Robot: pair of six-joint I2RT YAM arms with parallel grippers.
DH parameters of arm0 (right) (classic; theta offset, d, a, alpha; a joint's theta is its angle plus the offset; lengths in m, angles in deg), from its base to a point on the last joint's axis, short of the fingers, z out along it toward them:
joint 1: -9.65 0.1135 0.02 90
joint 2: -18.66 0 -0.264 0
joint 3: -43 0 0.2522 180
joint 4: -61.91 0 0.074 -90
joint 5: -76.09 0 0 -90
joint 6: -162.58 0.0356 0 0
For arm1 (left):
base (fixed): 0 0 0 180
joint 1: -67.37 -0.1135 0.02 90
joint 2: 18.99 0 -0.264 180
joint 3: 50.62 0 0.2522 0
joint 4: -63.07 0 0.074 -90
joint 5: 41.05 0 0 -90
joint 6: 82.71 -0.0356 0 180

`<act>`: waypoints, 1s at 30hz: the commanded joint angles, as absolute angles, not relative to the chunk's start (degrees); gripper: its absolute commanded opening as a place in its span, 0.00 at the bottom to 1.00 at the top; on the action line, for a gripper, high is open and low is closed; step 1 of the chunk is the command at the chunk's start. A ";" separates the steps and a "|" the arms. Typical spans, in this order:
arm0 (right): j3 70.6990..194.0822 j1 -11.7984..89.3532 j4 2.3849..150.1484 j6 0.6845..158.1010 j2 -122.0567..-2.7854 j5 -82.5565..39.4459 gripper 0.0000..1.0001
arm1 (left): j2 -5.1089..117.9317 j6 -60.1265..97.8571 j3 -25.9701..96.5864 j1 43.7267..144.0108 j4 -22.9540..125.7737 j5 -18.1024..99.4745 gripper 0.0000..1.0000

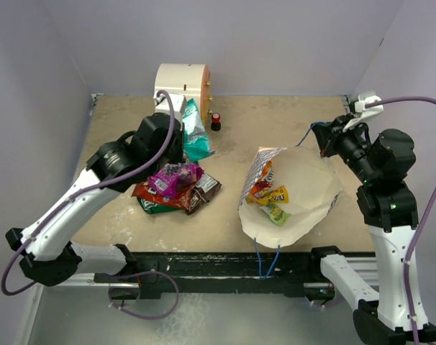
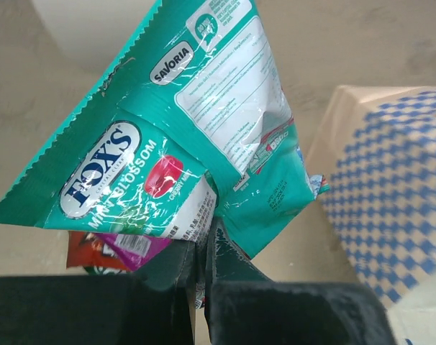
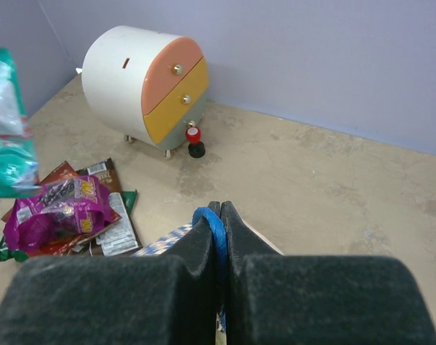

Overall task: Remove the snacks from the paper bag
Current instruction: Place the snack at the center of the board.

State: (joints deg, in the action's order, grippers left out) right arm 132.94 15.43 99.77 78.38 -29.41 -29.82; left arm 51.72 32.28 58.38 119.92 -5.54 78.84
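My left gripper [image 1: 180, 138] is shut on the lower edge of a green Fox's snack packet [image 2: 182, 129] and holds it above the table; the packet also shows in the top view [image 1: 196, 131]. A pile of snacks lies below it: a purple packet [image 1: 173, 179], an orange-red packet [image 1: 159, 195] and a brown one [image 1: 207, 187]. The paper bag [image 1: 304, 188] lies open with yellow and orange packets [image 1: 270, 194] inside. My right gripper [image 3: 222, 215] is shut on the bag's blue cord handle [image 3: 209, 221], lifting that side of the bag.
A white cylindrical drum with orange and yellow drawers [image 1: 182, 86] stands at the back, a small red-and-black bottle [image 1: 216, 121] next to it. The bag's second blue handle [image 1: 267, 262] hangs over the table's front edge. Purple walls enclose the table.
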 commanded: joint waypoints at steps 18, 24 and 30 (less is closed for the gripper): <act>137.89 15.63 100.54 77.72 -28.32 -28.50 0.00 | 62.12 43.91 38.50 89.79 2.38 51.66 0.00; 137.62 15.68 99.94 77.96 -28.33 -28.57 0.00 | 63.32 47.07 30.64 89.20 5.72 51.00 0.00; 137.23 15.63 100.28 77.54 -28.15 -28.07 0.00 | 63.78 49.67 25.64 87.72 5.96 50.15 0.00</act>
